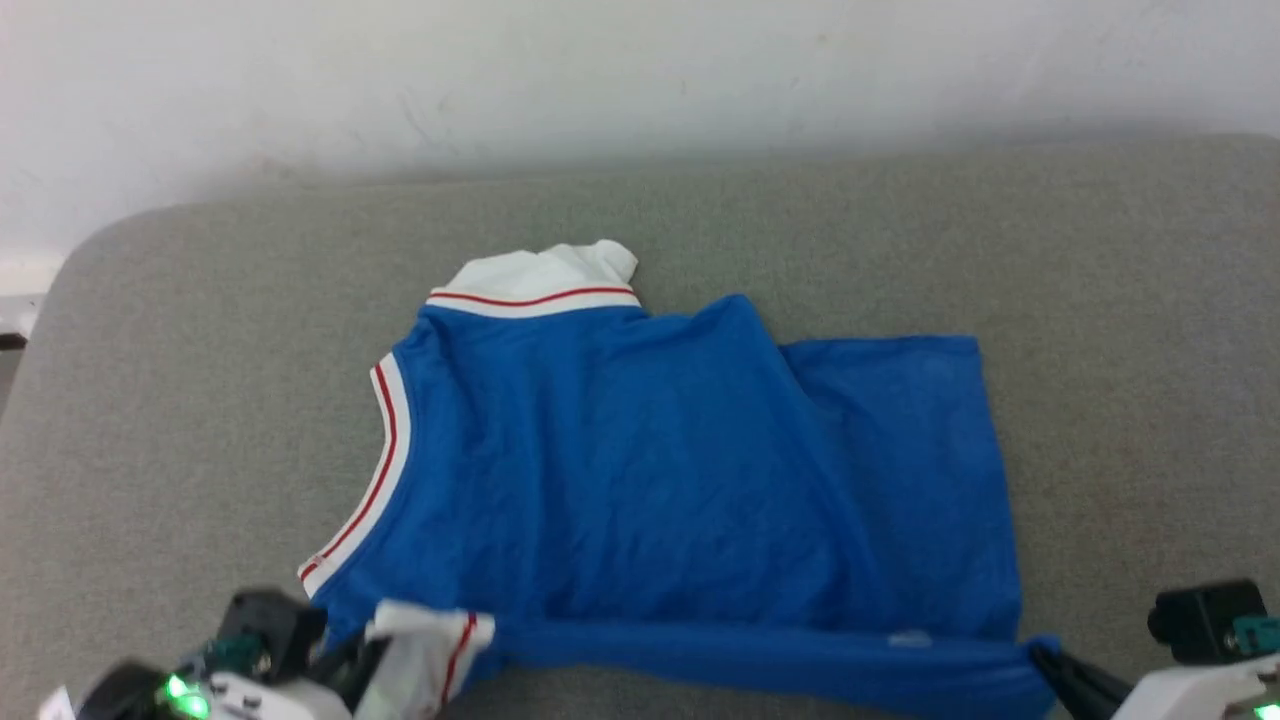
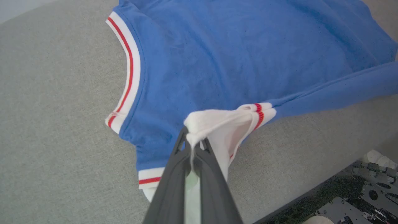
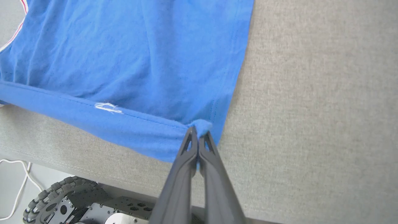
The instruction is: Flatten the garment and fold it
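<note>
Pinching the garment [image 1: 680, 470]: your left gripper [image 1: 362, 648] clamps its white sleeve [image 1: 425, 640] lower left, right gripper [image 1: 1040, 660] clamps its hem corner [image 3: 203, 126] lower right.

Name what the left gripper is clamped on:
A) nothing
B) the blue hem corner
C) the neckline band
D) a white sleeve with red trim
D: the left gripper is shut on the garment at its white sleeve, which bunches at the tips.

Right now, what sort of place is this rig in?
Probably an indoor test room or lab: a grey fabric-covered work surface against a plain white wall, the blue T-shirt lying on it, a loose white cable on the pale floor below.
</note>
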Tool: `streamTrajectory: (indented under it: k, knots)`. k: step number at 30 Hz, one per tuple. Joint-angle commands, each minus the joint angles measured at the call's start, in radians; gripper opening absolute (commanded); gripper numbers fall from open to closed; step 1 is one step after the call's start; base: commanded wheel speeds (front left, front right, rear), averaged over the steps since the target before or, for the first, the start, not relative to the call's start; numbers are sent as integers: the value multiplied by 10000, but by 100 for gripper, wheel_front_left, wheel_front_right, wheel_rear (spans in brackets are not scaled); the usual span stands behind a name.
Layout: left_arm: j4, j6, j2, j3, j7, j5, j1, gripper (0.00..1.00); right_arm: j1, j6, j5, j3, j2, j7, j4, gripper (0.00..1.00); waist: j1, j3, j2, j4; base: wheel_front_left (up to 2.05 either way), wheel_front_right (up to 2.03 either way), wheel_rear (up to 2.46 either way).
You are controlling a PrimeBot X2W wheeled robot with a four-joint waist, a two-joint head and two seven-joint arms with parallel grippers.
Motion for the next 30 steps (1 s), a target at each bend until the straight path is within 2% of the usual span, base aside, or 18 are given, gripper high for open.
streamTrajectory:
  k: [1, 5, 9, 16, 24, 28, 29, 30]
  knots:
    - [73, -76, 92, 44, -76, 166, -358, 0, -236, -9, -118, 26, -29, -129, 35, 0, -1, 421, -1, -76, 0, 0, 0]
    - [406, -541, 191, -174, -108, 781, -1712, 0, -991, -9, -330, 157, -97, -580, 156, 0, -1, 1142, -1, -125, 0, 0, 0]
    - [929, -1214, 273, -454, -93, 1196, -3056, 0, -1789, -9, -527, 342, -197, -771, 345, 0, -1, 1890, -1, -193, 0, 0, 0]
    - [1930, -2171, 8, -979, -216, 1498, -4860, 0, -3018, -9, -573, 608, -428, -816, 902, 0, -1, 2856, -1, -305, 0, 0, 0]
    - [3390, -2509, -595, -1754, -789, 1915, -5812, 0, -3740, -9, -461, 1034, -470, -834, 1762, 0, -1, 3348, -1, -192, 0, 0, 0]
    - [4262, -2576, -932, -2141, -711, 1866, -5901, 0, -3749, -9, -441, 1007, -473, -866, 1930, 0, -1, 3347, -1, -79, 0, 0, 0]
    - [4420, -2581, -1022, -2163, -736, 1810, -5940, 0, -3732, -9, -434, 977, -476, -858, 1947, 2, -1, 3331, -1, -48, 0, 0, 0]
    - [4557, -2585, -1094, -2184, -778, 1789, -5986, 1, -3710, -9, -424, 941, -477, -846, 1958, 8, -1, 3306, -1, -17, 0, 0, 0]
